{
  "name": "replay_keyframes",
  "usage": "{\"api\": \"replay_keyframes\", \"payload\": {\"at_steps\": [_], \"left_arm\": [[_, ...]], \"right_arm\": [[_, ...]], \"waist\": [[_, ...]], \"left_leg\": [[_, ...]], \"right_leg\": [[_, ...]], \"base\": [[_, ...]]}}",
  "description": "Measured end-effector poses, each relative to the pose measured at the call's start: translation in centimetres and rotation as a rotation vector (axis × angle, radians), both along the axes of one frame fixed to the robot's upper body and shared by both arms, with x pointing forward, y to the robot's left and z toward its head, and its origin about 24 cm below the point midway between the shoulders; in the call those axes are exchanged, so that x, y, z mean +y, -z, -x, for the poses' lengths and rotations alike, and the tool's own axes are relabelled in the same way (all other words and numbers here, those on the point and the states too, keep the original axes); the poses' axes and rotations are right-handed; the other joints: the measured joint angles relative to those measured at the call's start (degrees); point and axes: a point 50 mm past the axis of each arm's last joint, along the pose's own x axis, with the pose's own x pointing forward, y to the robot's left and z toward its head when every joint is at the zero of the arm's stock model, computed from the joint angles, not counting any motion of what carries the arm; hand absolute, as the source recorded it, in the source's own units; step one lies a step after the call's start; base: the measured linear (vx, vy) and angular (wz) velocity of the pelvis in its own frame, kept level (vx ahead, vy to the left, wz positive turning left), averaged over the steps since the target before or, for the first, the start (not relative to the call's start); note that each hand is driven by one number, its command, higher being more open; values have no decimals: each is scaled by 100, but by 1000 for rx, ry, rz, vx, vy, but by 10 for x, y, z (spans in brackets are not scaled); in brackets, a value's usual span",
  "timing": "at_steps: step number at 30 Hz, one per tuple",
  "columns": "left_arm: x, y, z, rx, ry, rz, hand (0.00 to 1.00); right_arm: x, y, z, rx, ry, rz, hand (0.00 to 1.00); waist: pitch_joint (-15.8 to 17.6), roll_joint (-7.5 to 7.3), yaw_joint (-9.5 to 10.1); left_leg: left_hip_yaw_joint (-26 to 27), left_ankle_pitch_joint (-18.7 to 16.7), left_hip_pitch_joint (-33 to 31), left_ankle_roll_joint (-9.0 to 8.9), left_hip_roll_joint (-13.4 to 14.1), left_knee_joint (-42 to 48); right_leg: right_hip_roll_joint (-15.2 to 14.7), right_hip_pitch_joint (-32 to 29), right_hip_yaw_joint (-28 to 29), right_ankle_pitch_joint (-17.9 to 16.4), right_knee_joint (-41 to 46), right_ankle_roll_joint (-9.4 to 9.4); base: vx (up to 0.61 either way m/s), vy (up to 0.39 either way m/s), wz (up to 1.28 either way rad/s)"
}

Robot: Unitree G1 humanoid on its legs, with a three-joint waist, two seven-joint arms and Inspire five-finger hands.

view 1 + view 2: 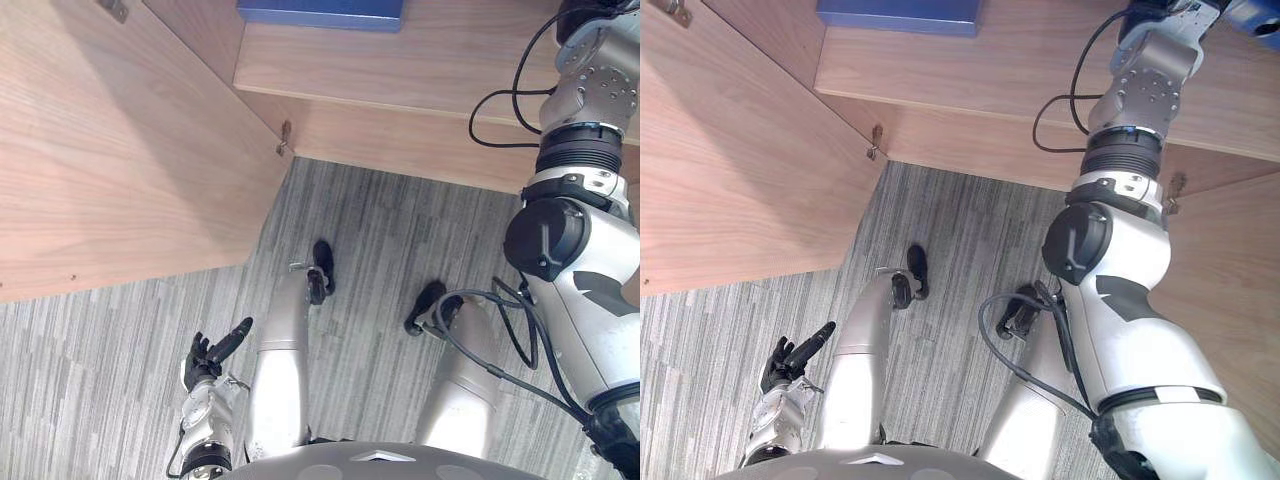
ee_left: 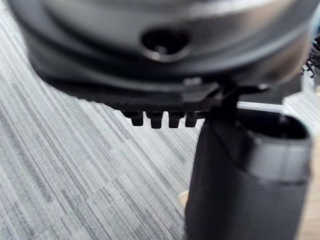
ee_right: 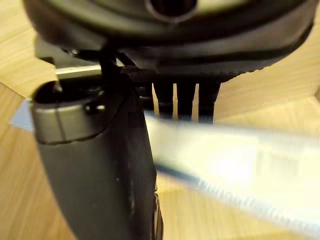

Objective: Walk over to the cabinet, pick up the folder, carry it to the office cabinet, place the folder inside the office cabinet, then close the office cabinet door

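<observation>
cabinet door (image 1: 120, 150): light brown wood grain. carpet (image 1: 90, 370): grey, in fine streaky stripes. flat item (image 1: 320, 12) on the shelf: blue. folder (image 3: 235, 165), blurred against the dark right hand (image 3: 95, 170), looks pale with a blue edge.

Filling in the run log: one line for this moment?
right hand: pinching folder over cabinet shelf | left hand: open, low at side | cabinet door: open

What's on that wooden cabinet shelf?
A flat blue folder lies on the shelf. At its right end, the right robot hand pinches a pale folder; the arm hides the shelf beneath.
</observation>
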Motion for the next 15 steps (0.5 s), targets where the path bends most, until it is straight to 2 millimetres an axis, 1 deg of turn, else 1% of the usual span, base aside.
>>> {"api": "replay_keyframes", "payload": {"at_steps": [6,7,10,15], "left_arm": [[0,0,0,0,0,0,100],[0,0,0,0,0,1,100],[0,1,1,3,-2,3,100],[-1,2,3,12,-4,9,100]], "right_arm": [[-1,3,-1,-5,2,-13,100],[-1,4,-2,-11,-5,-27,100],[-1,6,-2,-13,-9,-37,100],[-1,17,-6,23,-11,-21,100]], "waist": [[-1,2,-4],[-15,6,-4],[-76,7,9],[-118,17,8]], "left_leg": [[6,-11,92,-17,0,-41],[7,-34,111,-53,-3,-73],[7,-17,112,-55,-1,-131],[37,-4,284,-55,-5,-258]], "right_leg": [[3,98,-13,0,-56,3],[8,121,-18,2,-85,9],[34,123,-29,14,-148,25],[42,289,-55,26,-268,32]], "base": [[-25,38,-1],[-42,33,1],[-43,35,-1],[-5,6,0]]}}
